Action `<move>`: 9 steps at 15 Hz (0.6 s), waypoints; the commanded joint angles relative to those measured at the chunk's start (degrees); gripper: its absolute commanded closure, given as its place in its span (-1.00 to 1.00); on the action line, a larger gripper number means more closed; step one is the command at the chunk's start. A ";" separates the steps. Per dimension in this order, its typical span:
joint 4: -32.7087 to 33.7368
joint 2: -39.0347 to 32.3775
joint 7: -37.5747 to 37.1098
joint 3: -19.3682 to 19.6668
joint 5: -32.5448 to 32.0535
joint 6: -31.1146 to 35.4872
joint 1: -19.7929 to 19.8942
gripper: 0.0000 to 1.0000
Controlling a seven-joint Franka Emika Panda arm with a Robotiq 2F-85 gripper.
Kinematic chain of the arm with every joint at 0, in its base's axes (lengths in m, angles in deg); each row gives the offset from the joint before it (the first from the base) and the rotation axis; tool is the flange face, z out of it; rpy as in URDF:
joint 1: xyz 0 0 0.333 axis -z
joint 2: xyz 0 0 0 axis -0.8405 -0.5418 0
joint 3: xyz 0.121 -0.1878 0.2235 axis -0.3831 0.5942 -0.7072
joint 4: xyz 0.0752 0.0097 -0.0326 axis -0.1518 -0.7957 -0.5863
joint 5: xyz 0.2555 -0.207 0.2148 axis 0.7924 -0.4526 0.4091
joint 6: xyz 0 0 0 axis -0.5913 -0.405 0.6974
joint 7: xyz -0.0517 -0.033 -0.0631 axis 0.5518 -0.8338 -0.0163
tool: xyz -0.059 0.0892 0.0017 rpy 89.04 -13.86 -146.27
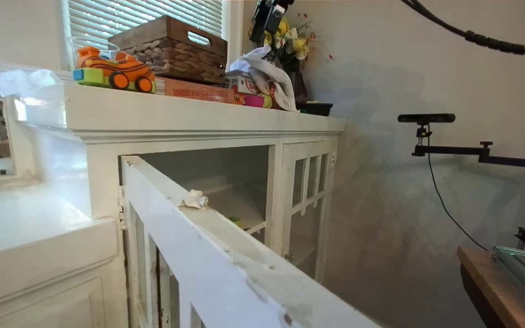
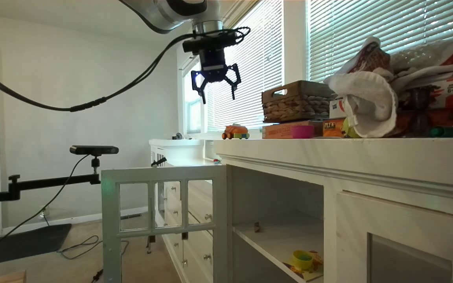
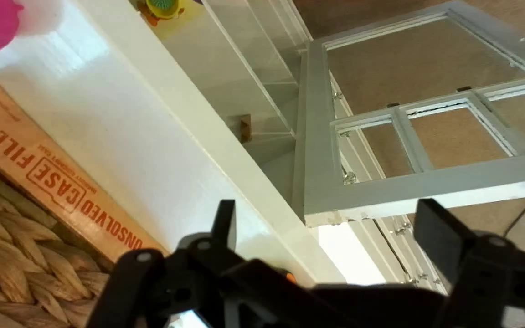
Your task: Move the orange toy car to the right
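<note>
The orange toy car [image 1: 116, 68] stands upright on its wheels near the left end of the white bench [image 1: 198, 117], as seen in both exterior views, with nothing gripping it. Next along, to its right in both of those views, the flat box [image 1: 201, 92] lies on its broad side and so serves as a base for the wicker basket [image 1: 192, 59] on top. A pink cup [image 2: 302, 131] sits by the front of the box, and past it white cloth [image 2: 368, 90] hangs down in a heap. If right means along the bench as these views see it, the room looks limited, and the car probably needs setting down before it meets the box or in front of it.

The jaws hang well above the bench top, pointing down and spread wide, with nothing between them. That makes sense for a grip not yet made: the spread should let them straddle the car's body, and the height leaves room to line up the arm [image 2: 161, 13] first. In the wrist view only a scrap of orange and black shows past the jaws, likely the car, mostly hidden.

The cabinet door [image 2: 110, 212] stands swung out below and seems to have no part in this. Since wheels may roll at a nudge, closing on the body from above looks surer than pushing it
</note>
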State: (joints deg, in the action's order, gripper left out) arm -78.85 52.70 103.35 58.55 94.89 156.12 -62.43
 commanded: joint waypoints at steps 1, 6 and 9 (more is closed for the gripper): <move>2.20 -2.90 6.39 -0.20 2.73 3.30 0.35 -1.00; 6.17 -7.05 12.08 -1.19 2.75 3.25 0.56 -1.00; 9.93 -9.97 15.59 -2.28 3.17 2.32 0.70 -1.00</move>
State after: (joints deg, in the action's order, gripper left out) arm -74.21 46.58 114.55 57.55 95.66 159.77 -62.43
